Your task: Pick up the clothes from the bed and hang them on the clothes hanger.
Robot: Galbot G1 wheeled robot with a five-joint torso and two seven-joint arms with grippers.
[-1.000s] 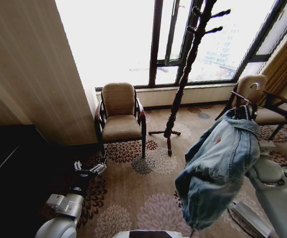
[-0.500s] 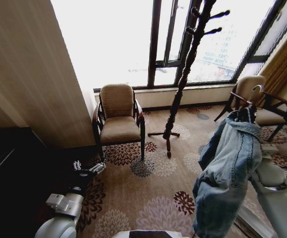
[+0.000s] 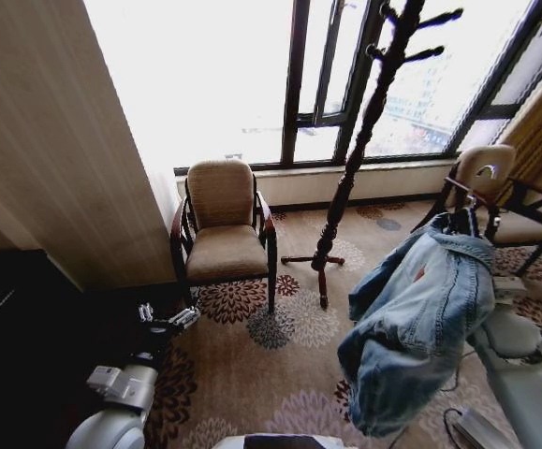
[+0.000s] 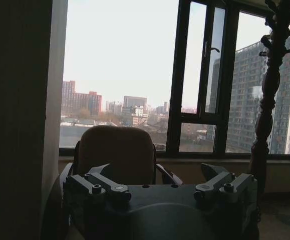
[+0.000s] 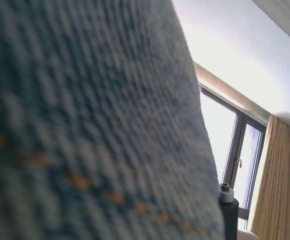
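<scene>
- At the near left, the left gripper (image 3: pixel 169 321) hung low over the patterned carpet (image 3: pixel 289 374), its fingers spread wide and empty; in the left wrist view the left gripper (image 4: pixel 160 187) faced the window.
- Farther in stood a tan cushioned armchair with dark wooden arms (image 3: pixel 222 234).
- Right of centre rose a tall dark turned-wood coat stand with pegs near its top (image 3: pixel 350 178), its feet on the carpet.
- At the near right, the light-blue washed denim jacket (image 3: pixel 416 327) hung bunched from the raised right arm, clear of the floor, its cloth close against the right wrist lens (image 5: pixel 84 125).
- I could not tell how the right gripper was set; denim hid it.
- The jacket looked soft, fairly heavy and limp; the collar seemed the surest hold.
</scene>
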